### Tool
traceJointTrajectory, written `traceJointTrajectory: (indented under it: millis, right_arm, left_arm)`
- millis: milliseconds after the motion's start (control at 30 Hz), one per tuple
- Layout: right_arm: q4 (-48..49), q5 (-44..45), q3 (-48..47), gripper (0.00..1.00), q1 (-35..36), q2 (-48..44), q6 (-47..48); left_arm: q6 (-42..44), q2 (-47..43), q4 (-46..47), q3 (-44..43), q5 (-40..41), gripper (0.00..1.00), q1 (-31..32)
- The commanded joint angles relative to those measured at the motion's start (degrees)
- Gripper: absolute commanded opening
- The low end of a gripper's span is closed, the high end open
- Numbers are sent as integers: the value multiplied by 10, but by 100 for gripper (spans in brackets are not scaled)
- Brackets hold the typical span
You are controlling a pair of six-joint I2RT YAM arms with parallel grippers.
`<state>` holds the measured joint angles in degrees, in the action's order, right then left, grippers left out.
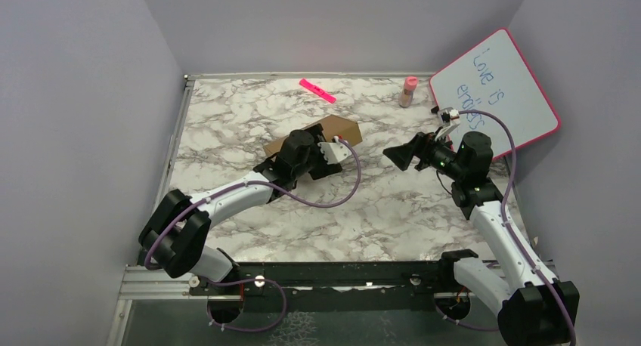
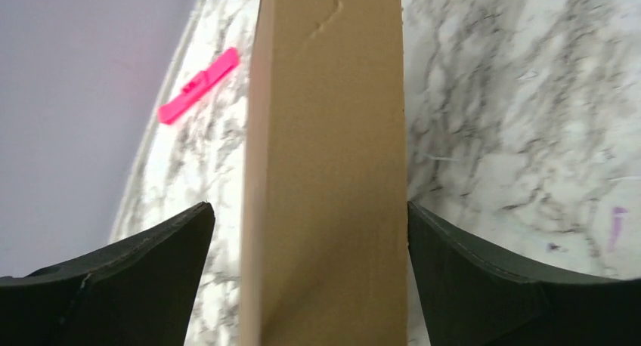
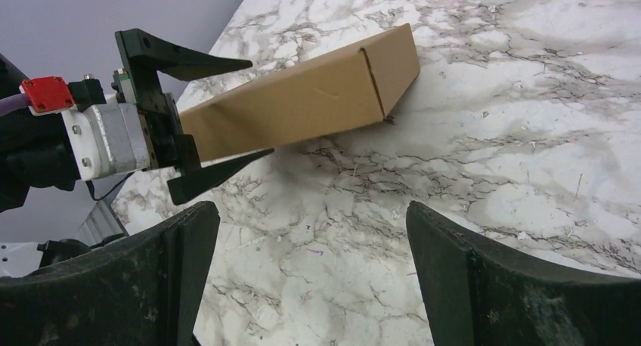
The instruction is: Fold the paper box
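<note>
The paper box (image 1: 338, 127) is a closed, long brown cardboard carton tipped up on the marble table (image 1: 393, 210) left of centre. It also shows in the left wrist view (image 2: 325, 134) and the right wrist view (image 3: 317, 89). My left gripper (image 1: 326, 146) straddles its near end, jaws open; in its own view (image 2: 310, 206) the right finger touches the box side and a gap shows at the left finger. The right wrist view shows that gripper (image 3: 261, 104) with one finger above and one below the box. My right gripper (image 1: 398, 156) is open and empty (image 3: 314, 210), right of the box.
A pink-framed whiteboard (image 1: 495, 93) leans against the right wall. A small pink bottle (image 1: 409, 91) stands at the back. A flat pink strip (image 1: 317, 90) lies at the back edge, also in the left wrist view (image 2: 198, 85). Grey walls close in on three sides.
</note>
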<state>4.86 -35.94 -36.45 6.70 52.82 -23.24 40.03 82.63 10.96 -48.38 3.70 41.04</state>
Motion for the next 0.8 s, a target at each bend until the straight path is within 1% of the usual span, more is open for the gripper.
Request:
traceJointTrajectory:
  millis: [0,333,400,533,633,700,767]
  right_arm:
    - [-2,15,7,99,3,-8,10]
    - [-5,22,12,99,3,-5,11]
    - [-4,24,14,99,3,-3,11]
    - [-2,30,18,99,3,3,19]
    - [-8,33,18,99,3,8,25]
    - [-19,37,14,99,3,8,30]
    - [-44,58,5,99,3,4,39]
  left_arm:
    - [-99,0,-39,-5,-94,99,8]
    - [-184,-24,-83,-19,-202,99,9]
    - [-198,-30,-88,-21,-204,99,9]
    - [-231,-30,-108,-43,-131,99,7]
    - [-262,-22,-146,-71,-85,99,0]
    - [-285,-23,-155,-81,-57,99,-6]
    - [-322,-29,-155,-82,-9,99,-15]
